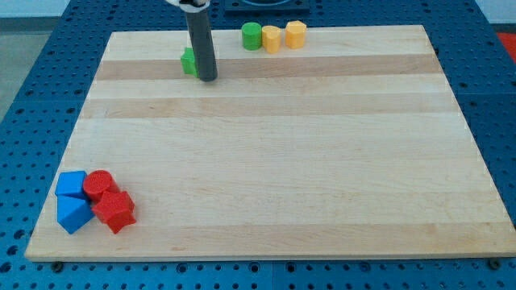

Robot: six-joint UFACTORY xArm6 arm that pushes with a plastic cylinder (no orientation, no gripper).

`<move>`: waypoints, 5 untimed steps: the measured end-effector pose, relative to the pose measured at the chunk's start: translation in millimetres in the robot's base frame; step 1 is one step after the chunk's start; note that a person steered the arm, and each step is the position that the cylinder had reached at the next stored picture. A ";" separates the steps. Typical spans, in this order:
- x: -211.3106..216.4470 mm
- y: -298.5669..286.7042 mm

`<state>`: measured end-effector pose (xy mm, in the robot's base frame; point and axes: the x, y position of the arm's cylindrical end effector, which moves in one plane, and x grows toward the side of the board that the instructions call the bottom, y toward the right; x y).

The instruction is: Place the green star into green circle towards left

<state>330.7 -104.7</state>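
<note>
Up near the view's top edge of the wooden board [266, 161], my tip [207, 78] sat touching the right side of the green star [189, 61], partly hiding it. With no jaws on the rod, nothing was grasped; it only pressed. The green circle [251, 35] stood near, to the view's right, beside two yellow blocks [284, 36]. I judged the star light, stiff and quick to spin on smooth wood, so I'd push square on its left face, through its middle, toward the circle.
</note>
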 end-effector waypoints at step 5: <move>-66.5 -6.0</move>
<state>264.2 -110.7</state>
